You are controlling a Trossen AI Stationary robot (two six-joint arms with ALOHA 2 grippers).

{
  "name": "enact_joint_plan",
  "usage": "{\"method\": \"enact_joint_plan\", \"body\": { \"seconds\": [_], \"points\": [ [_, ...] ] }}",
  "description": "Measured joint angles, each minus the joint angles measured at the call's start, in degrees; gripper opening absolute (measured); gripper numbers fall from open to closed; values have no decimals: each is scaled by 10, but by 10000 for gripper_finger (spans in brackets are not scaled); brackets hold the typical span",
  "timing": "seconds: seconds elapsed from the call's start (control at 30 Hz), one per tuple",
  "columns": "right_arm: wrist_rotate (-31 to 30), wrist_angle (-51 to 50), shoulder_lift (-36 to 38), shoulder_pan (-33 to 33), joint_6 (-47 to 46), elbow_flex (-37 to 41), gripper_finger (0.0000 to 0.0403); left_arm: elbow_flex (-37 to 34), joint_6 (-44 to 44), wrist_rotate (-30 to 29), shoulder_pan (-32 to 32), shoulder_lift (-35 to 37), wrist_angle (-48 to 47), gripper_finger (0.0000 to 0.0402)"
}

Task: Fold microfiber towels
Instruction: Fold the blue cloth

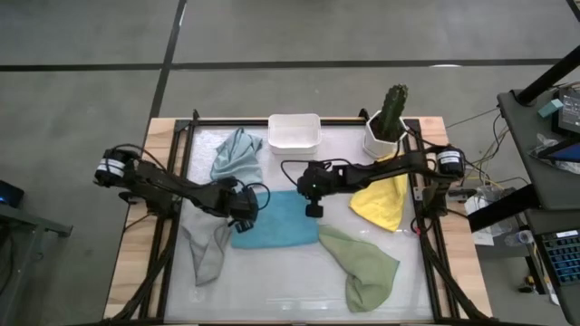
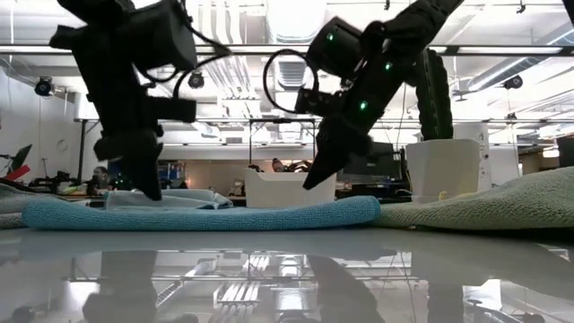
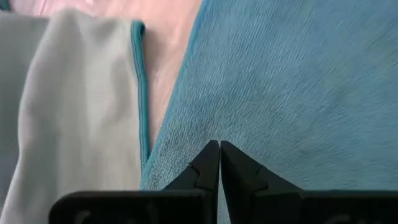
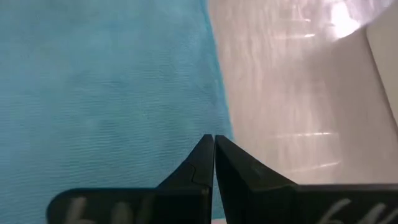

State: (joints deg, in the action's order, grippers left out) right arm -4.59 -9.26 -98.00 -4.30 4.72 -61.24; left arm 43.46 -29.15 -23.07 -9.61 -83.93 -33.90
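- The grey towel (image 1: 207, 254) lies crumpled at the left side of the table (image 1: 272, 294), partly under the left arm, and its upper end is just beside the left edge of the bright blue towel (image 1: 275, 222).
- The pale blue-grey towel (image 1: 237, 156) lies in a loose heap near the far left part of the table, just beside the white tub (image 1: 294, 132).
- The left gripper (image 1: 243, 220) is low over the left edge of the bright blue towel. In the left wrist view its fingers (image 3: 205, 168) are pressed together, with nothing between them, and the tips point onto the blue cloth (image 3: 280, 93), with a pale cloth with a teal hem (image 3: 74, 106) beside it.
- The bright blue towel lies flat in the middle of the table as a wide rectangle.
- The right gripper (image 1: 314, 210) is at the far right corner of the same towel. Its fingers (image 4: 200, 163) are also together and hold nothing; the tips are close to the towel's edge (image 4: 214, 93), where the bare table begins.
- The sage green towel (image 1: 361, 264) lies bunched at the near right, touching the blue towel's right corner.
- The yellow towel (image 1: 382, 203) lies folded at the right, under the right arm, near the potted cactus (image 1: 391, 118).
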Motion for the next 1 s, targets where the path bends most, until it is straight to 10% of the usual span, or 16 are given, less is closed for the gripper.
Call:
{"method": "enact_joint_plan", "body": {
  "seconds": [0.5,1.0],
  "points": [
    [40,-15,49,25,-252,29,21,-8,1,21,-52,58,126,1],
    [81,-64,49,26,-422,33,186,-24,30,15,-69,-30,304,1]
  ]
}}
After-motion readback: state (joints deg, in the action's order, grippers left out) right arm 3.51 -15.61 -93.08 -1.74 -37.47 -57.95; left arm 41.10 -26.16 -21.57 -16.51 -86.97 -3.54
